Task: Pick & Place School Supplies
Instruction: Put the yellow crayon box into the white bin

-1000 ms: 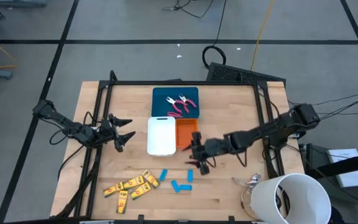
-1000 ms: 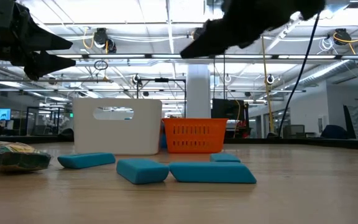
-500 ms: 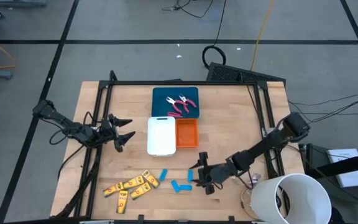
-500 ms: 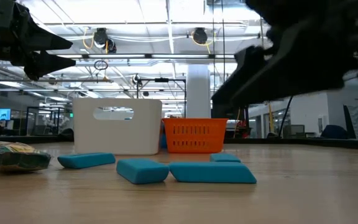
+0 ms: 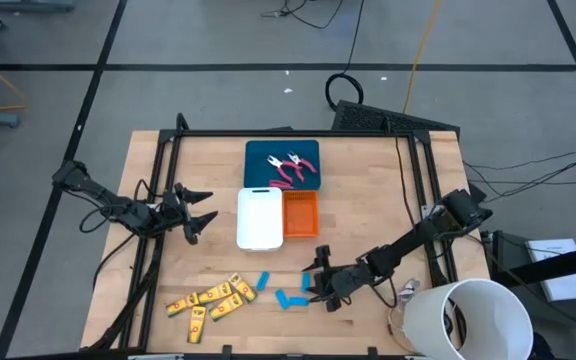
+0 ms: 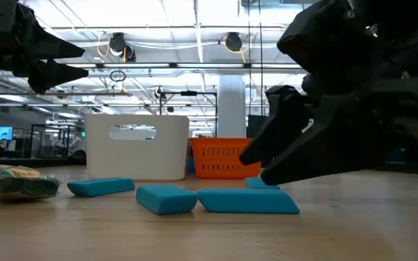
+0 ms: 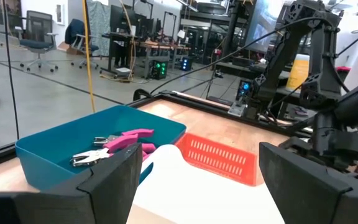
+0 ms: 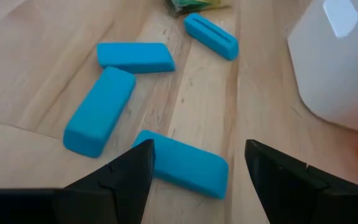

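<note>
Now high view: right hand has swung from the orange tray down to the blue pieces, so next pick is a blue one. Low view: it hangs just over them. Right wrist view: fingers wide, empty, straddling one blue piece. Left hand waits wide open, empty.

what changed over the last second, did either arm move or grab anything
The right gripper swung from beside the orange tray toward the table's front edge and now hangs open over the blue pieces, holding nothing. The left gripper stayed open and parked left of the white tray. The blue pieces, yellow pieces and pink-handled pliers in the teal tray did not move.
</note>
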